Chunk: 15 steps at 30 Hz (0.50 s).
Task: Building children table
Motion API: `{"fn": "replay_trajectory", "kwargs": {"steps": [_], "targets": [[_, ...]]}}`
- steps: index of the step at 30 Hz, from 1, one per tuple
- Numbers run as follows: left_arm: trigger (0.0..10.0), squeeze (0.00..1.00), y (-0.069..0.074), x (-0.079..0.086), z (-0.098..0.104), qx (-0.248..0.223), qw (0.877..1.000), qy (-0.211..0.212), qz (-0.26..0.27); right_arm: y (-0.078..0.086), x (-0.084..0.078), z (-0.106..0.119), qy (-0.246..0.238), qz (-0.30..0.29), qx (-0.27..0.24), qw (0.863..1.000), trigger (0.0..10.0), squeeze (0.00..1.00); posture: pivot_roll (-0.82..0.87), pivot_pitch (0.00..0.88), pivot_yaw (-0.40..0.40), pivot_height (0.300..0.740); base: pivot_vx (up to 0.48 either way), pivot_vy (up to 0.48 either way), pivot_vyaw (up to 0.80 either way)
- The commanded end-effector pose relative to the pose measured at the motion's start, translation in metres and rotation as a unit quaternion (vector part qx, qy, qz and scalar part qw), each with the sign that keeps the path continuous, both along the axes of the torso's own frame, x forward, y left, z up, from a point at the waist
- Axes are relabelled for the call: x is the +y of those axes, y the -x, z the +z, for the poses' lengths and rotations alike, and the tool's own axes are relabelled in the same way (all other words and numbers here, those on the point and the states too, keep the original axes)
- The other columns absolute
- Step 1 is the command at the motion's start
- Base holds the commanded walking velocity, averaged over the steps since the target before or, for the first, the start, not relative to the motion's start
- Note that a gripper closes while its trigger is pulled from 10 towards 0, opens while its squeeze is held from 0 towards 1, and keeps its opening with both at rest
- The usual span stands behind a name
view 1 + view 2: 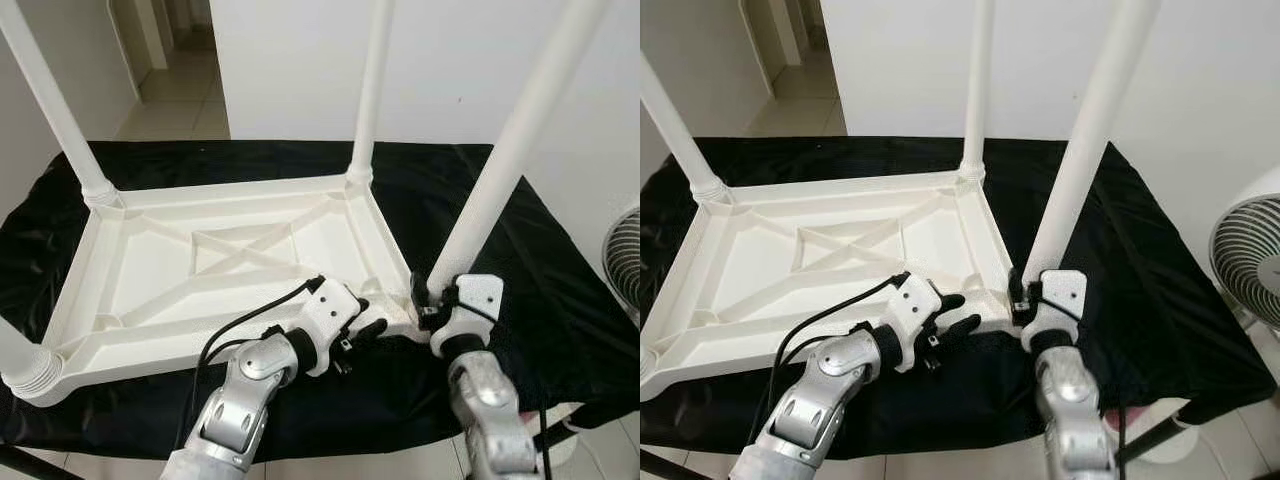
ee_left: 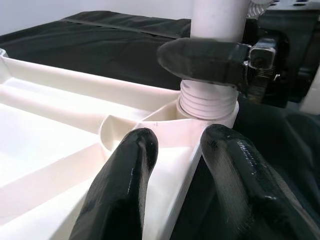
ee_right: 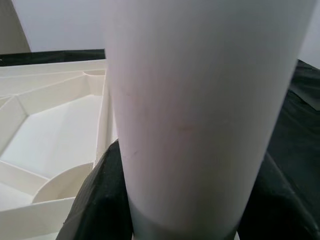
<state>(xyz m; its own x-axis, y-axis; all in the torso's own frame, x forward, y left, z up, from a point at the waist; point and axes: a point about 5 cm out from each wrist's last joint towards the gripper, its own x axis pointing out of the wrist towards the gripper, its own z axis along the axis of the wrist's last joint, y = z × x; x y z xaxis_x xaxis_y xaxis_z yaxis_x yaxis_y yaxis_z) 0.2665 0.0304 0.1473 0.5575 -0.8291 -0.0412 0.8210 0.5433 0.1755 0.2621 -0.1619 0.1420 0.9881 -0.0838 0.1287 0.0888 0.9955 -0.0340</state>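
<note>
Tabletop position: your white moulded-plastic children's tabletop (image 1: 200,270) lies upside down, ribbed underside up, on a surface draped in black cloth (image 1: 540,300). It covers the middle and left of that surface; its near right corner sits close to the surface's near edge.

Why it lies that way: I judge it is flipped so the corner sockets face up and each leg can be driven in from above.

Legs fitted: white round plastic legs stand in the far left corner (image 1: 55,105) and far right corner (image 1: 370,90), and one shows at the near left corner (image 1: 20,360).

Leg in hand: the fourth white tubular leg (image 1: 510,150) stands in the near right corner and leans slightly; in the left wrist view its ribbed, threaded base (image 2: 207,100) still shows above the socket, so I judge it is not fully seated.

Right gripper (image 1: 430,300): it clasps this leg just above the socket, black fingers on either side of the tube in the right wrist view, likely to turn or steady it.

Left gripper (image 1: 365,330): its fingers (image 2: 120,185) stand narrowly parted, straddling the tabletop's rim wall at the near right corner, beside the socket. I read this as bracing the top so it cannot shift while the leg is worked.

Look of the table: matte off-white, an X of stiffening ribs in a central recessed panel, raised rim all round.

Nearby: a white floor fan (image 1: 1250,260) stands off the right end.
</note>
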Motion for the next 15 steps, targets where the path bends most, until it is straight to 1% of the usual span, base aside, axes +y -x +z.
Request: {"fn": "replay_trajectory", "kwargs": {"steps": [1, 2, 3, 4, 5, 6, 7, 8, 9, 10, 11, 12, 15], "targets": [[10.0, 0.0, -0.002, 0.002, -0.003, 0.002, 1.0, 0.001, 0.024, 0.005, -0.005, -0.008, 0.005, -0.028, 0.027, 0.999, 0.0, 0.0, -0.04, 0.02, -0.008, 0.74, 0.0, 0.0, 0.0], [10.0, 0.0, -0.003, 0.003, -0.003, 0.002, 1.0, 0.001, 0.025, 0.005, -0.004, -0.008, 0.002, -0.028, 0.027, 0.999, 0.0, 0.0, -0.05, 0.017, -0.006, 0.74, 0.0, 0.0, 0.0], [10.0, 0.0, -0.003, 0.003, -0.002, 0.002, 1.0, 0.002, 0.026, 0.004, -0.005, -0.007, -0.01, -0.028, 0.03, 0.999, 4.3, 0.0, -0.04, 0.015, -0.006, 0.74, 0.0, 0.0, 0.0], [10.0, 0.0, -0.003, 0.003, -0.002, 0.002, 1.0, 0.002, 0.026, 0.004, -0.005, -0.007, -0.01, -0.028, 0.03, 0.999, 4.3, 0.0, -0.04, 0.015, -0.006, 0.74, 0.0, 0.0, 0.0], [10.0, 0.0, -0.003, 0.003, -0.002, 0.002, 1.0, 0.002, 0.025, 0.004, -0.006, -0.006, -0.012, -0.029, 0.033, 0.999, 10.0, 0.0, -0.04, 0.015, -0.006, 0.74, 0.0, 0.0, 0.0], [10.0, 0.0, -0.003, 0.003, -0.002, 0.002, 1.0, 0.001, 0.025, 0.001, -0.007, -0.005, -0.009, -0.006, 0.03, 0.999, 10.0, 0.0, -0.04, 0.012, -0.005, 0.74, 0.0, 0.0, 0.0], [10.0, 0.0, -0.003, 0.003, -0.002, 0.002, 1.0, 0.001, 0.025, 0.001, -0.007, -0.005, -0.009, -0.006, 0.03, 0.999, 10.0, 0.0, -0.04, 0.012, -0.005, 0.74, 0.0, 0.0, 0.0], [10.0, 0.0, -0.003, 0.003, -0.002, 0.001, 1.0, 0.001, 0.024, -0.002, -0.008, -0.004, -0.003, 0.02, 0.027, 0.999, 10.0, 0.22, -0.04, 0.01, -0.004, 0.74, 0.0, 0.0, 0.0], [10.0, 0.0, -0.003, 0.003, -0.002, 0.001, 1.0, 0.001, 0.024, -0.002, -0.008, -0.004, -0.003, 0.02, 0.027, 0.999, 10.0, 0.22, -0.04, 0.01, -0.004, 0.74, 0.0, 0.0, 0.0], [10.0, 0.0, -0.003, 0.002, -0.002, 0.001, 1.0, 0.001, 0.023, -0.005, -0.007, -0.002, 0.006, 0.061, 0.03, 0.998, 10.0, 1.0, -0.04, 0.01, -0.005, 0.74, 0.0, 0.0, 0.0], [10.0, 0.0, -0.004, 0.002, -0.001, 0.0, 1.0, 0.001, 0.023, -0.007, -0.007, -0.001, 0.011, 0.088, 0.033, 0.996, 10.0, 1.0, -0.04, 0.008, -0.006, 0.74, 0.0, 0.0, 0.0], [10.0, 0.0, -0.004, 0.002, -0.001, 0.0, 1.0, 0.001, 0.023, -0.007, -0.007, -0.001, 0.011, 0.088, 0.033, 0.996, 10.0, 1.0, -0.04, 0.008, -0.006, 0.74, 0.0, 0.0, 0.0], [10.0, 0.0, -0.004, 0.003, -0.001, -0.001, 1.0, 0.0, 0.024, -0.011, -0.006, 0.009, 0.035, 0.174, 0.021, 0.984, 10.0, 1.0, -0.03, 0.005, -0.016, 0.74, 0.0, 0.0, 0.0]]}}
